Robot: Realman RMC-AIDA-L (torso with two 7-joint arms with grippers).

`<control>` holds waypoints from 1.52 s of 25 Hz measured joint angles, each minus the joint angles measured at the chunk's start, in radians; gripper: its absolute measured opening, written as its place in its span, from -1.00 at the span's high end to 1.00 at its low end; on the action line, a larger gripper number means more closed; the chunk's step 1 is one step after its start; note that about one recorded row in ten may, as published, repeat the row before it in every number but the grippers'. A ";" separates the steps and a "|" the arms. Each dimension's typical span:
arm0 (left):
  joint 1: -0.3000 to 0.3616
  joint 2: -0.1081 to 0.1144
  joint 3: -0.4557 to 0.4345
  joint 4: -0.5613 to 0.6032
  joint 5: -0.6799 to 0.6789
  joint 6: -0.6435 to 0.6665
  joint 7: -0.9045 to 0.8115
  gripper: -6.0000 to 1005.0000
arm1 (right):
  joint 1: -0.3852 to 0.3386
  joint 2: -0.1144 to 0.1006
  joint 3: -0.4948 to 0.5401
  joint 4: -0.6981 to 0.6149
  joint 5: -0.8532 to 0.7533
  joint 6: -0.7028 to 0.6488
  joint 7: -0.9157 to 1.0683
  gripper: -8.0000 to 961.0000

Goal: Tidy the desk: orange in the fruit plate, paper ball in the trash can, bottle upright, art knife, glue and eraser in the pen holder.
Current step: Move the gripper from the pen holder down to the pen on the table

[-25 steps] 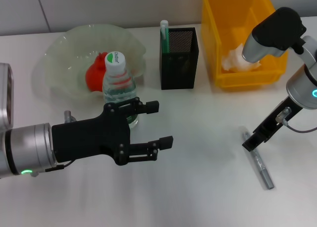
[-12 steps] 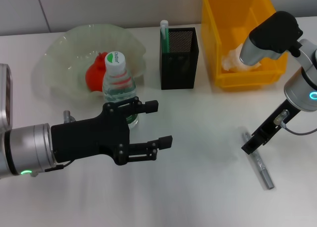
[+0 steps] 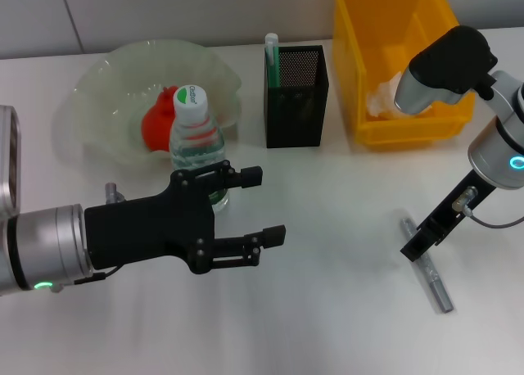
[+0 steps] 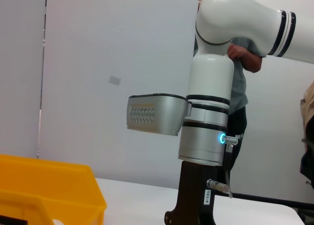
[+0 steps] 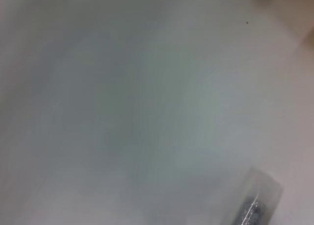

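Note:
The orange (image 3: 154, 123) lies in the pale green fruit plate (image 3: 102, 76). Just in front of the plate the bottle (image 3: 195, 142) stands upright. My left gripper (image 3: 265, 205) hangs open right of the bottle, apart from it, holding nothing. Behind it the black mesh pen holder (image 3: 296, 88) holds the green glue (image 3: 271, 57). The paper ball (image 3: 383, 98) rests in the yellow trash can (image 3: 393, 121). On the table at the right lies the grey art knife (image 3: 431, 273) (image 5: 255, 208), with my right gripper (image 3: 415, 246) low over its far end. The eraser is out of view.
The left wrist view shows the right arm (image 4: 205, 136) standing beyond a corner of the yellow bin (image 4: 54, 190). Bare white table (image 3: 336, 252) stretches between the two grippers and along the front edge.
The right gripper has shifted slightly down and to the right along the art knife. The left arm and all objects have stayed put.

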 joint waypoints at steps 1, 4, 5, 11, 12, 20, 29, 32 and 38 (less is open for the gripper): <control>0.000 0.000 0.000 0.000 0.000 0.000 0.000 -0.62 | 0.000 0.000 0.000 0.001 0.000 0.002 0.000 -0.13; 0.001 0.000 0.000 0.000 0.000 0.001 0.000 -0.62 | 0.000 0.000 0.000 0.005 0.000 0.005 0.000 -0.10; 0.001 0.000 0.000 0.000 0.000 0.001 0.000 -0.62 | 0.000 0.000 0.000 0.006 -0.001 0.005 0.000 -0.09; 0.003 0.000 0.000 0.000 0.000 0.001 0.000 -0.62 | 0.001 0.000 0.000 0.007 -0.002 0.005 0.000 -0.04; 0.004 0.000 0.000 0.000 0.000 0.001 0.000 -0.62 | 0.001 0.000 -0.001 0.007 -0.002 0.005 0.000 -0.03; 0.003 0.000 0.000 0.000 0.000 0.003 0.000 -0.62 | 0.002 0.000 -0.022 0.009 -0.005 0.008 0.006 0.00; 0.002 0.000 0.002 0.000 0.000 0.003 0.000 -0.62 | 0.002 0.000 -0.024 0.019 -0.005 0.015 0.010 0.05; 0.003 0.000 0.002 0.000 0.000 0.003 0.000 -0.62 | 0.004 0.000 -0.026 0.020 -0.005 0.018 0.014 0.08; 0.004 0.000 0.002 0.000 0.000 0.003 0.001 -0.62 | 0.006 0.000 -0.037 0.020 -0.007 0.020 0.020 0.13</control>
